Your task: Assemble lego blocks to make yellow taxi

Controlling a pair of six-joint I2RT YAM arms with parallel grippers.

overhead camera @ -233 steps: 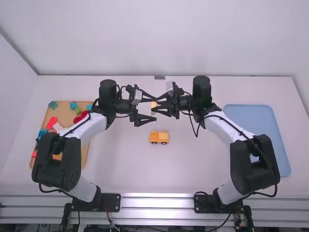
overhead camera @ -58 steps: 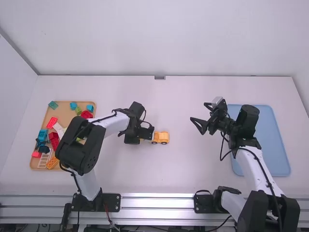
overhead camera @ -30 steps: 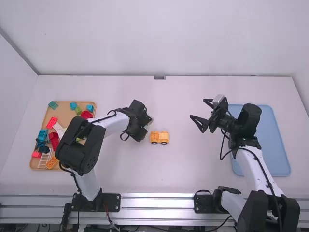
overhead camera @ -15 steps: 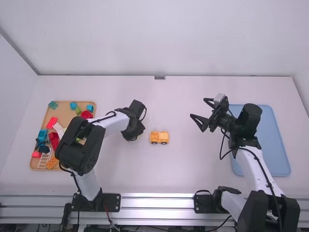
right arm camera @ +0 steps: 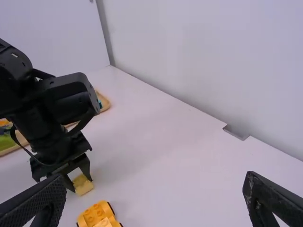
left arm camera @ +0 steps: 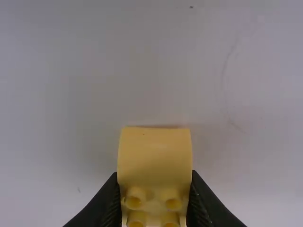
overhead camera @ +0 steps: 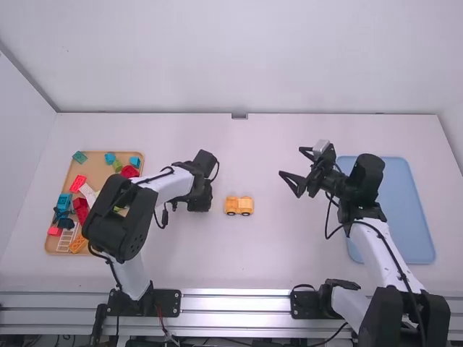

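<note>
With twelve o'clock pointing straight away from the arm bases, and the clock centred on the taxi body, that body sits upright and unheld mid-table; just beside it at nine o'clock, the left gripper is clenched on a yellow block low by the tabletop, though whether it touches I cannot tell; farther off, towards two o'clock, the right gripper is spread wide and holds nothing.

The step in hand looks like adding the top part, probably cab or roof; the next move likely calls for letting go of the block, and later lining it up over the body and pressing down, perhaps with the right gripper steadying the base.

Counting from near to far: one ladder-like piece and one orange piece at the near end of the tan tray, at nine o'clock; two dark wheels on the body's near side; one blue tray at three o'clock; one held block, four studs in sight; three blue-green blocks at the tan tray's far end.
</note>
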